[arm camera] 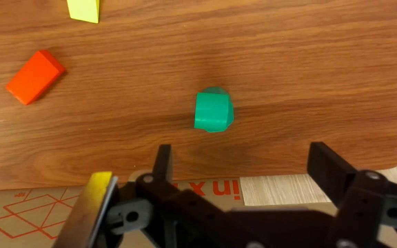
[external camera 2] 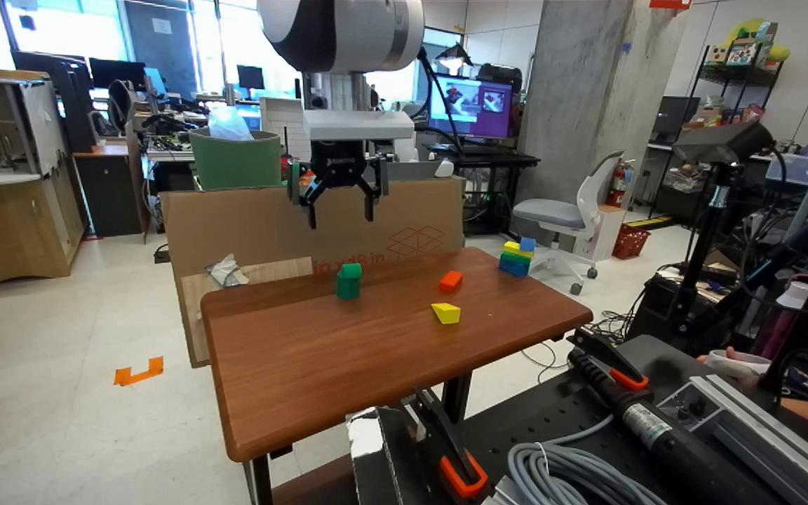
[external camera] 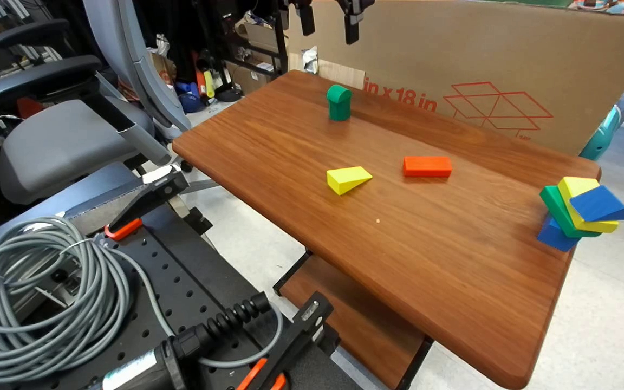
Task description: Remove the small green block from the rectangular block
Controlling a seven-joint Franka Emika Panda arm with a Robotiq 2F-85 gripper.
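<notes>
The jaws are just hanging wide apart, way above the counter [external camera 2: 334, 351], and that small green block [external camera: 339, 93] is sitting right on another green piece [external camera: 339, 112].

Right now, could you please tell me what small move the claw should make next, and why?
I'd probably lower the open claw toward the upper green block, since that block rests on the lower green block and the claw hangs well above both, holding nothing.
</notes>
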